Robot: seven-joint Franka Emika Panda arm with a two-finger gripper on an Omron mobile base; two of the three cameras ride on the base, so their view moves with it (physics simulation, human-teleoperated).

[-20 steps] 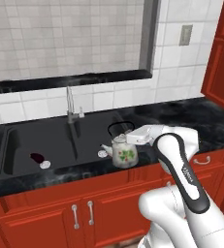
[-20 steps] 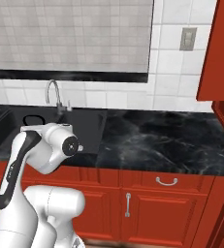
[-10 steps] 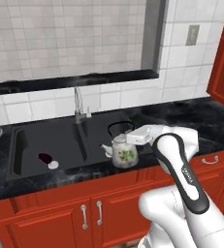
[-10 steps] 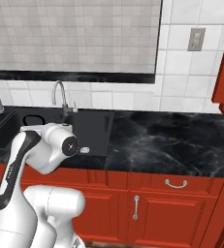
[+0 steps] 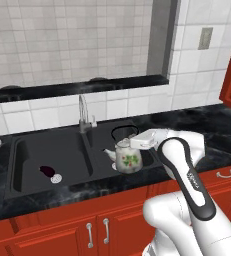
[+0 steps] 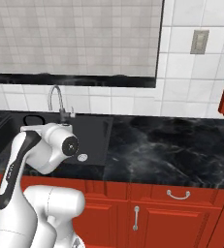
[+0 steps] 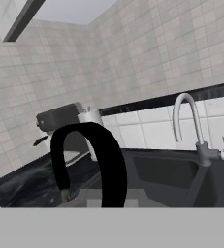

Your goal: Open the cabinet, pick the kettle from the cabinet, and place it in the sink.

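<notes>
- Over the right basin of the wide black double-basin sink [image 5: 52, 155], just right of its centre divider, hangs the small white rounded kettle with a red-and-green floral mark [image 5: 128, 159]; it looks clear of the basin floor, though that is hard to judge.
- The arm's two-finger gripper [image 5: 137, 141] is pressed together on the kettle's thin black hoop handle [image 7: 91, 162], which arches close in front of the hand camera.
- Handling, as a judgement: the body looks rigid and glazed, so smooth and slippery to pinch; the hoop is the sensible hold. Hung from a thin hoop it may swing, and a hard drop could chip it. It seems light if empty, and its contents cannot be told.
- The slim silver faucet [image 5: 84, 115] rises at the sink's back edge, near the kettle's spout side; a swing could knock it.
- Writing: the dark strip along the robot's forearm carries small white lettering, too small to read. The kettle bears only the floral mark; no brand is visible.
</notes>
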